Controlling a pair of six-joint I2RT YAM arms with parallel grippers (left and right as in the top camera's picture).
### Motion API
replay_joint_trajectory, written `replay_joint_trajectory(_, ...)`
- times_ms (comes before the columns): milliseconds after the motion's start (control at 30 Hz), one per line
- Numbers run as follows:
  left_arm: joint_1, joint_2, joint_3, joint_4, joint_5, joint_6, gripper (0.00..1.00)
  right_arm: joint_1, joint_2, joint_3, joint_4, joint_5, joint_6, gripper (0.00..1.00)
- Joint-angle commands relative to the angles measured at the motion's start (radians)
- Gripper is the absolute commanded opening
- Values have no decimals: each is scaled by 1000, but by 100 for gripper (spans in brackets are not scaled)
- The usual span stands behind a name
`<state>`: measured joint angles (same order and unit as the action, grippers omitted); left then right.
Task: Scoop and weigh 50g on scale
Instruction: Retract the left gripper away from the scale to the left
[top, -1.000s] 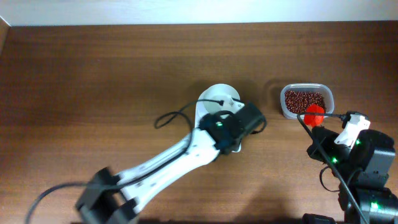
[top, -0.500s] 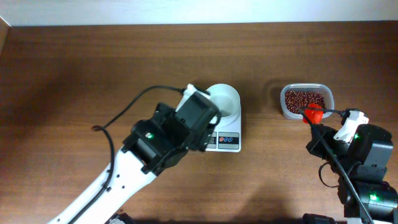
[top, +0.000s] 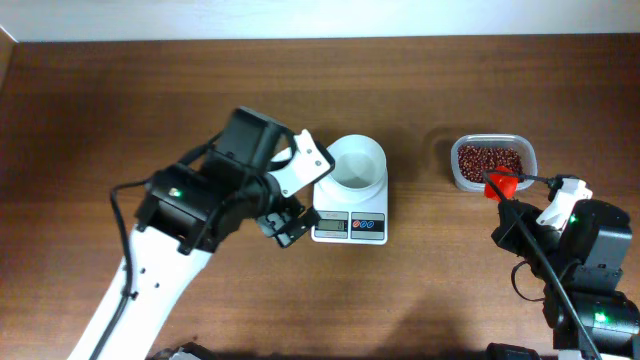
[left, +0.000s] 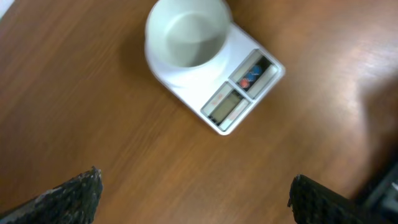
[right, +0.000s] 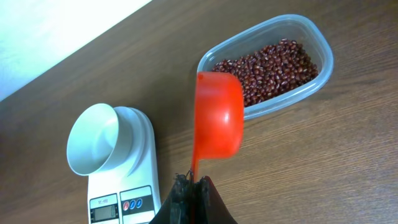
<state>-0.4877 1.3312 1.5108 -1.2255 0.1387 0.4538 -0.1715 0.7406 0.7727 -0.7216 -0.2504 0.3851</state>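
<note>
One scale (top: 349, 227) with one bowl (top: 356, 165); one tub (top: 455, 172) of beans (top: 490, 160); left fingers (left: 68, 196) wide; right fingers (right: 211, 202) pinch one scoop (right: 217, 115).

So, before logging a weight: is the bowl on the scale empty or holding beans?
Empty. The bowl shows bare white inside in the left wrist and overhead views; the beans sit in the clear container.
</note>
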Motion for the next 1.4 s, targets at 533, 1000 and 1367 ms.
replay_joint_trajectory(533,58,-10,18,-71,153,217,99,-5,-1,20,-5,-83,1,4)
replay_joint_trajectory(1000,59,-10,18,-71,153,217,99,-5,-1,20,-33,-87,1,4)
replay_joint_trajectory(1367,241,-10,18,-175,156,312,99,-5,-1,20,-56,-87,1,4)
